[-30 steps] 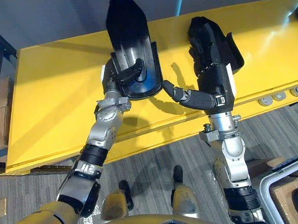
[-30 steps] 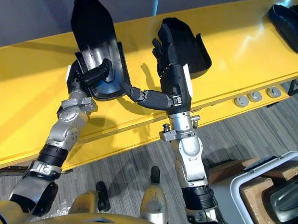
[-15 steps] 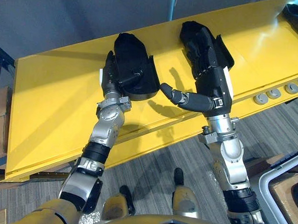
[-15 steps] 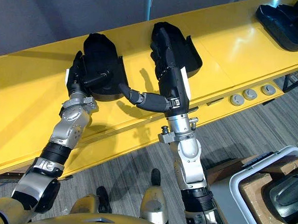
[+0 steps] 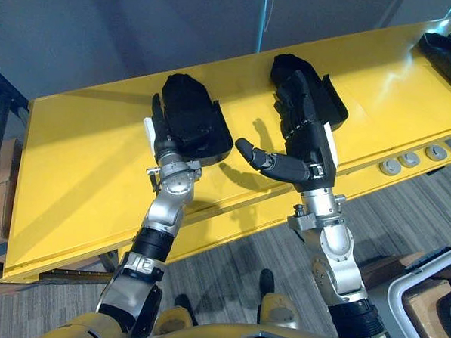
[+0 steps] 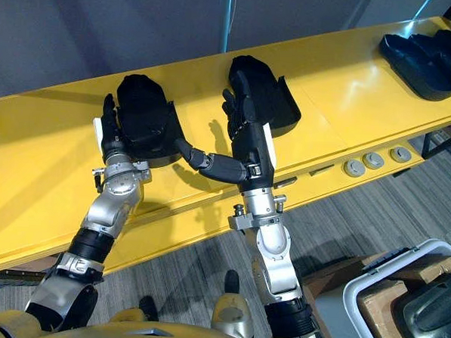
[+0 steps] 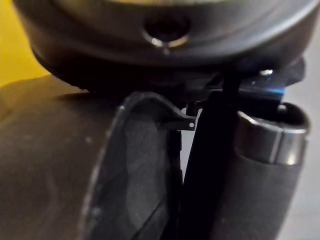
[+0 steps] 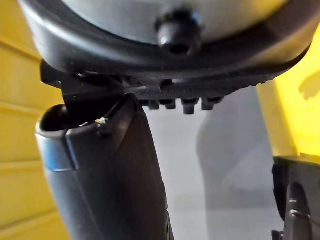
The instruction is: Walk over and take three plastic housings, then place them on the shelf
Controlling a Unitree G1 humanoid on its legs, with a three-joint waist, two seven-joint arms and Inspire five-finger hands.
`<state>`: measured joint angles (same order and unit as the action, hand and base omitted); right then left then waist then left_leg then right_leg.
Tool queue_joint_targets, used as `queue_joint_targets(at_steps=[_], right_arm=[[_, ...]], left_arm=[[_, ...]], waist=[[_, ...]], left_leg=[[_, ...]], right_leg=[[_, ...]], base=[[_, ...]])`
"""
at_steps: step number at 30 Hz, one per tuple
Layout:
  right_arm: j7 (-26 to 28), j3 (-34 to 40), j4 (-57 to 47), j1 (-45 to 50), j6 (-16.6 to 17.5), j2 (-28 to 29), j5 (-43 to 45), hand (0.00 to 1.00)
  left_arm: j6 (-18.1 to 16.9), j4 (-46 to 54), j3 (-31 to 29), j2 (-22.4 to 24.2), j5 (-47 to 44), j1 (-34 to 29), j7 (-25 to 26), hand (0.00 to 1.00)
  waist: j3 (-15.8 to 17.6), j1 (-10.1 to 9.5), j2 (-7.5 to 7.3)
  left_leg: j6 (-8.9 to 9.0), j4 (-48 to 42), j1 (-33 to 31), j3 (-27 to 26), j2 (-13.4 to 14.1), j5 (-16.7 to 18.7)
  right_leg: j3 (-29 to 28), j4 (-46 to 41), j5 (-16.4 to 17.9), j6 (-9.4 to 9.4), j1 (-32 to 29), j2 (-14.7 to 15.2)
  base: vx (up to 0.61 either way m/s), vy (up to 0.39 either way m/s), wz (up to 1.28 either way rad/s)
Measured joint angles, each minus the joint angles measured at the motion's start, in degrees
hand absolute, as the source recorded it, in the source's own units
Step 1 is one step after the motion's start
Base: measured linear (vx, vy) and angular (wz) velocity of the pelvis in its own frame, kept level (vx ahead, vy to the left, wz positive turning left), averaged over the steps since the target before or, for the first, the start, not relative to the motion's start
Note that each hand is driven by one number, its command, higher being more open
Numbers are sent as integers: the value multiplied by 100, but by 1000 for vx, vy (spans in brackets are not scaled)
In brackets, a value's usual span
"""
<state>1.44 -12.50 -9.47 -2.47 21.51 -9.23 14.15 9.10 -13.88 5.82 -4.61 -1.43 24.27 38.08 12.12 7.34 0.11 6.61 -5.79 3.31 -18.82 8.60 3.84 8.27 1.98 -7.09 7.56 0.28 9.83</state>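
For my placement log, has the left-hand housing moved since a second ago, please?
Yes: the left housing tipped down, now flat on the yellow shelf.

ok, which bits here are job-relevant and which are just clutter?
Job: left housing, middle housing, housings far right, yellow shelf.
Lying about: grey discs on shelf front, white-rimmed bin on floor.

Left hand [image 6: 108,136] half hidden behind housing [image 6: 141,115], far housings [image 6: 424,58] cropped
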Motion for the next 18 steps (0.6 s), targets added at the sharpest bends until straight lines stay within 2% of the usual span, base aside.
queue_joint_targets(at_steps=[4,8,11,14,18], right_arm=[[-178,-105,15,204,2,10,-33,100],[-213,-194,23,345,1,102,-171,100],[-210,-213,23,394,-46,105,-262,100],[-203,-226,24,385,-80,100,-254,100],[-195,-195,24,373,-88,92,-246,100]], left_arm=[[-77,933,7,12,-63,-365,51,100],[-617,2101,60,64,-309,-882,-158,100],[-921,2388,145,153,-389,-1043,-381,100],[-1188,2600,192,149,-960,-1339,-777,100],[-1221,2763,254,149,-1439,-1662,-1139,100]], waist=[[-156,-113,-1],[-397,-182,-18],[-527,-248,-24],[-620,-261,-22],[-662,-301,-33]], left_leg=[[1,124,60,60,-10,-73],[7,291,179,124,-50,-140],[8,442,229,191,-78,-212],[17,691,293,279,-106,-383],[24,921,322,381,-108,-563]], right_leg=[[105,36,0,0,78,-1],[192,117,2,-1,218,13],[283,127,23,-22,276,18],[409,128,34,-35,282,22],[544,128,45,-52,281,3]], base=[[-11,-8,10],[-15,-7,9],[-35,-10,14],[-38,-21,16],[-35,-21,16]])
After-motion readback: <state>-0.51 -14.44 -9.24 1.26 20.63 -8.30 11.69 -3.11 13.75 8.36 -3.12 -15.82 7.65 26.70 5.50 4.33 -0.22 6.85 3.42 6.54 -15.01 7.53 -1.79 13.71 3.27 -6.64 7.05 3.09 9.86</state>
